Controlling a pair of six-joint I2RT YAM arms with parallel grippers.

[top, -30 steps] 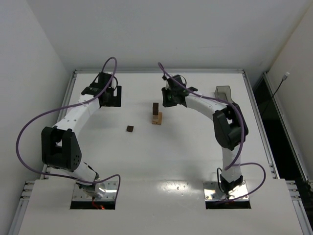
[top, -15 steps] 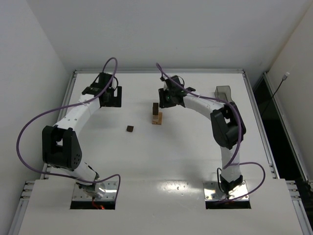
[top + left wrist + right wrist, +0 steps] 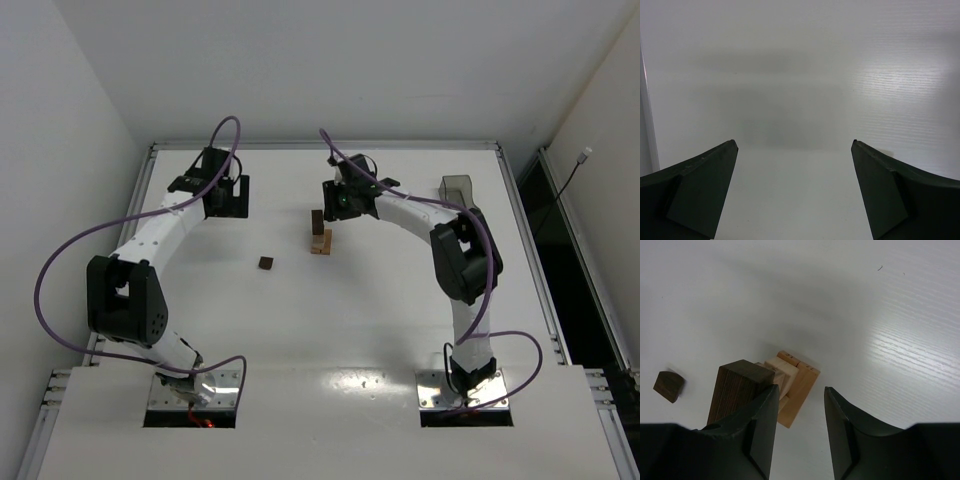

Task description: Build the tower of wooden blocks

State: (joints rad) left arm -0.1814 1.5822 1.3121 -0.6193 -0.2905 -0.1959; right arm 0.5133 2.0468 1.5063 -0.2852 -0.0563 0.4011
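The wood block tower (image 3: 320, 236) stands mid-table: light tan blocks (image 3: 799, 382) at the bottom and a dark brown bar (image 3: 737, 387) upright on them. My right gripper (image 3: 801, 389) hangs just behind and above the tower (image 3: 337, 201), partly open, with the tan blocks showing in the gap. The dark bar stands outside its left finger (image 3: 762, 425). One small dark brown block (image 3: 266, 263) lies loose to the tower's left, also seen in the right wrist view (image 3: 668, 386). Far back on the left, my left gripper (image 3: 225, 196) is wide open over bare table (image 3: 794, 142).
A dark translucent bin (image 3: 458, 188) stands at the back right, behind the right arm's elbow. The table's raised rim (image 3: 320, 146) runs along the back, and white walls close in on the left and right.
The right gripper's jaws have spread apart and it has shifted slightly left beside the tower. The dark bar stays upright on the tan blocks. The left arm has not moved.
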